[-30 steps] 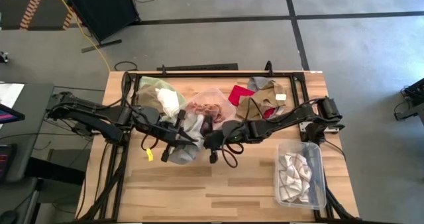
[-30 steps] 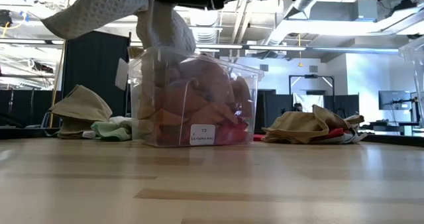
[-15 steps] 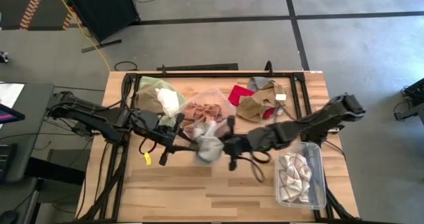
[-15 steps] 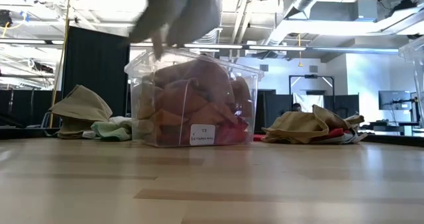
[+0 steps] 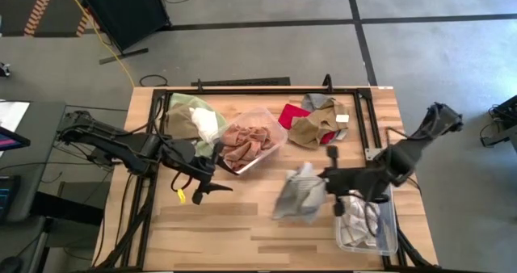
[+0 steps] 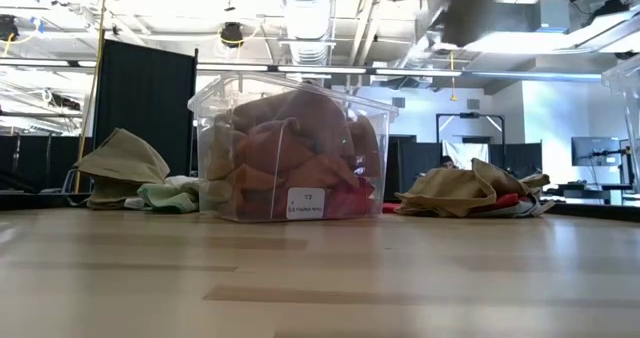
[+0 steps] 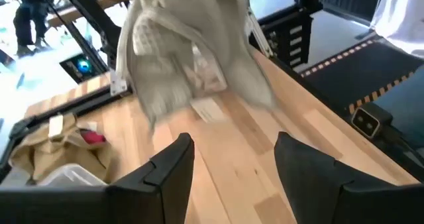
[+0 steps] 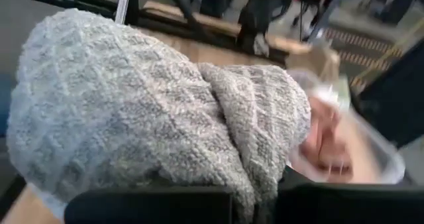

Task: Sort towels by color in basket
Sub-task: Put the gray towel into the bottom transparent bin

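My right gripper [image 5: 323, 180] is shut on a grey waffle-weave towel [image 5: 297, 194], held in the air over the table's near middle, left of the clear bin of white checked towels [image 5: 365, 212]. In the right wrist view this towel [image 8: 146, 105] fills most of the picture. My left gripper [image 5: 214, 180] stands open with nothing in it beside the centre bin [image 5: 252, 140] of rust-orange and red towels; its wrist view shows its fingers [image 7: 232, 164] apart and the grey towel [image 7: 192, 45] hanging farther off. More towels lie on the table in two piles. My right gripper holds the grey towel by a bunched part [image 8: 199, 177] right at its fingers, several layers gathered together; the cloth itself hides the exact spot. The fingers come nearly level from the table's right side. The towel hangs slack below and ahead of them, clear of the table.
A pile of tan, pale green and white towels [image 5: 194, 118] lies at the far left, and a pile of red, tan and grey ones [image 5: 313, 123] at the far right. The near left of the wooden table [image 5: 218, 228] is bare. A black frame runs along the far edge.
My left gripper has opened and let go of the grey towel. My right gripper has swung quickly toward the table's right edge and upward, turning as it went, and has carried the towel from in front of the centre bin to beside the right bin.
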